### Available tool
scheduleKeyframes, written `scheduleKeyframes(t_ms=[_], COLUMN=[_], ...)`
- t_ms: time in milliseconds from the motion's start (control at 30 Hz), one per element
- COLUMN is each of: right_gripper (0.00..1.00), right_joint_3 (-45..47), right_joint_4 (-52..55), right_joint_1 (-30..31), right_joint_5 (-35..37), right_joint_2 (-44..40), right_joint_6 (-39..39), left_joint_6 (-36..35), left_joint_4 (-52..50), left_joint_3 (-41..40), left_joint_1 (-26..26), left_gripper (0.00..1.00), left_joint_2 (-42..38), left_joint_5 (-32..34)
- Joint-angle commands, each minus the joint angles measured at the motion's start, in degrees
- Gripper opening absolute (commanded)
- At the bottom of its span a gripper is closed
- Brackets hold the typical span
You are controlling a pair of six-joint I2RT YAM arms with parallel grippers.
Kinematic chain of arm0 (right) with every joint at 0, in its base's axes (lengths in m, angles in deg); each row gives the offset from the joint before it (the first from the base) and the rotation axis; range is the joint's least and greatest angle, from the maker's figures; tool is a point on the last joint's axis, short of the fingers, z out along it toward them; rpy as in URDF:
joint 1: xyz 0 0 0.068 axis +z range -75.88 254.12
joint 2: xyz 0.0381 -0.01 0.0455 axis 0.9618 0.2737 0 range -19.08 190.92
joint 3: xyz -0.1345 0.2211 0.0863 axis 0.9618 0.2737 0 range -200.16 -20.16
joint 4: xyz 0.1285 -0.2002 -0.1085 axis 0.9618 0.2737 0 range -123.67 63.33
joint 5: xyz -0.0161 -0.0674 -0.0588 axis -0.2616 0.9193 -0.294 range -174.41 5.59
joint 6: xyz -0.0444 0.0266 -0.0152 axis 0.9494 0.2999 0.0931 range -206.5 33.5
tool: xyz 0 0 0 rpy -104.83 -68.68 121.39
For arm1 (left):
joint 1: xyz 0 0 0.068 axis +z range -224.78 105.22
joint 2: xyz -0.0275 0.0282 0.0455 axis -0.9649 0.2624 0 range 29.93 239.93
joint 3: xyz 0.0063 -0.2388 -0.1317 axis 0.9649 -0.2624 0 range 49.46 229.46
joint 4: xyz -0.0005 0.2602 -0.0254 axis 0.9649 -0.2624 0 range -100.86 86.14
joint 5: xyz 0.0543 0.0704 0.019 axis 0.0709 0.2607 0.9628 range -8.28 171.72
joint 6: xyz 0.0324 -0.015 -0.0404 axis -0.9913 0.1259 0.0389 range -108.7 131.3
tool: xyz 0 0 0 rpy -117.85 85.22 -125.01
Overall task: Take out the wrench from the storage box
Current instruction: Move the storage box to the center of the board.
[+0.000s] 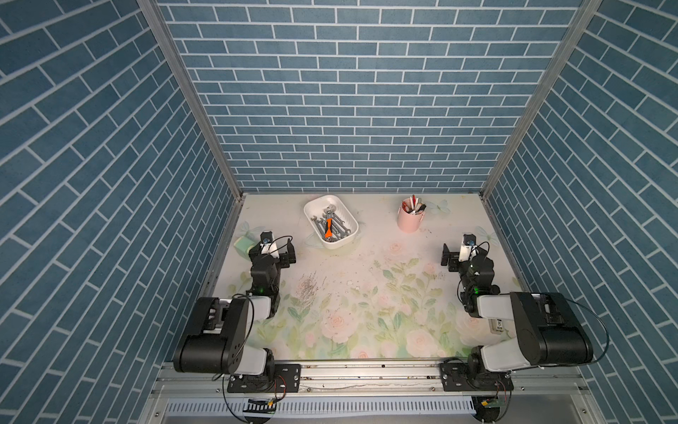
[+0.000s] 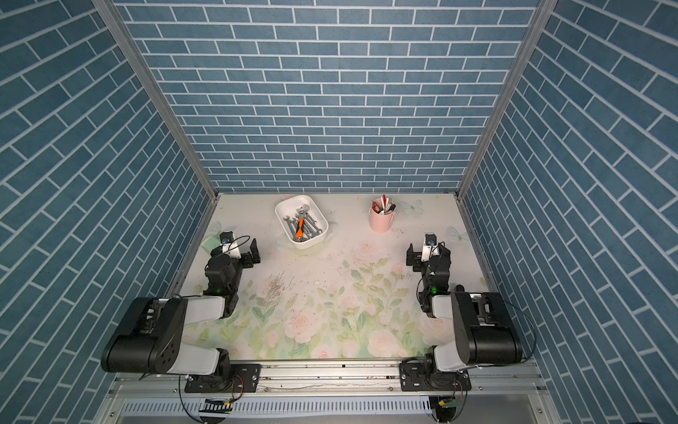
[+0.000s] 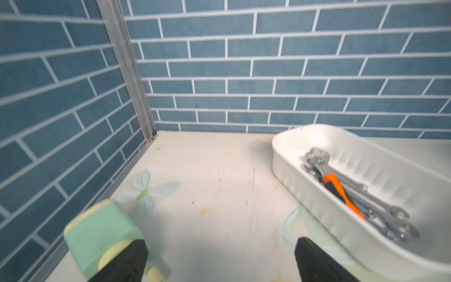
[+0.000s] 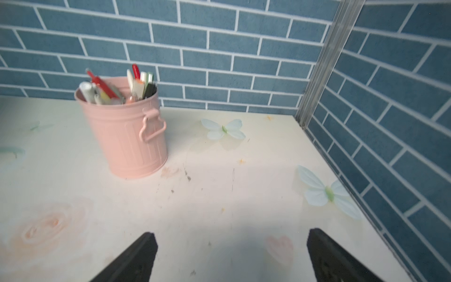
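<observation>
The white storage box (image 1: 312, 206) (image 2: 283, 207) stands at the back of the table, left of centre. In it lies a pile of several silver wrenches, with an orange-handled adjustable wrench (image 1: 329, 226) (image 2: 300, 227) (image 3: 336, 187) on top. My left gripper (image 1: 272, 249) (image 2: 238, 250) (image 3: 220, 241) hovers open over bare table, near and to the left of the box (image 3: 280, 149), holding nothing. At the right side my right gripper (image 1: 465, 252) (image 2: 427, 252) (image 4: 231, 234) is open and empty too, far from the box.
A mint-green block (image 1: 242, 246) (image 3: 97, 234) sits close beside my left gripper's outer finger, near the left wall. A pink pen cup (image 1: 410, 219) (image 4: 127, 136) full of pens stands at the back right. Blue brick walls enclose three sides.
</observation>
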Motion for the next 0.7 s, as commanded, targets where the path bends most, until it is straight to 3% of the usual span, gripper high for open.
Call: scheduleKeyframes(t_ms=[0, 67, 167, 233, 300, 367, 467, 600, 667], right_gripper=[1.00, 1.00, 1.00, 1.00, 1.00, 1.00, 1.00, 1.00, 1.00], right_joint_3=[-4.0, -4.8, -10.2, -15.4, -19.2, -20.7, -21.6, -23.0, -23.7], right_joint_4=[12.2, 15.3, 28.1, 38.5, 45.3, 47.0, 48.9, 51.0, 51.5], right_joint_1=[-0.2, -0.2, -0.2, -0.2, -0.2, 0.0, 1.4, 6.3, 9.6], right_joint_5=[-0.2, -1.5, -1.1, -2.6, -7.0, -13.5, -17.1, -17.2, -16.2], right_joint_2=[-5.2, -9.0, -13.8, -15.2, -15.4, -15.4, -15.4, -14.2, -13.0], right_joint_6=[-3.3, -6.8, -15.7, -21.1, -24.3, -25.4, -28.4, -29.5, -29.7], left_joint_6=[3.0, 5.1, 11.4, 15.9, 17.0, 20.4, 28.8, 27.4, 27.2], left_joint_4=[-14.4, -20.6, -31.3, -36.4, -37.3, -37.4, -46.7, -59.8, -64.0], left_joint_3=[5.7, 9.7, 17.2, 21.2, 22.9, 23.5, 28.2, 38.4, 42.4], left_joint_1=[-2.4, -4.6, -6.6, -6.7, -6.7, -6.7, -6.6, -6.6, -7.0], left_gripper=[1.00, 1.00, 1.00, 1.00, 1.00, 1.00, 1.00, 1.00, 0.95], left_joint_2=[-4.6, -5.9, -6.3, -6.5, -6.9, -7.7, -6.4, 2.1, 6.7], left_joint_5=[-0.5, 1.2, 2.7, -0.8, -8.8, -12.0, -7.8, -11.7, -12.2])
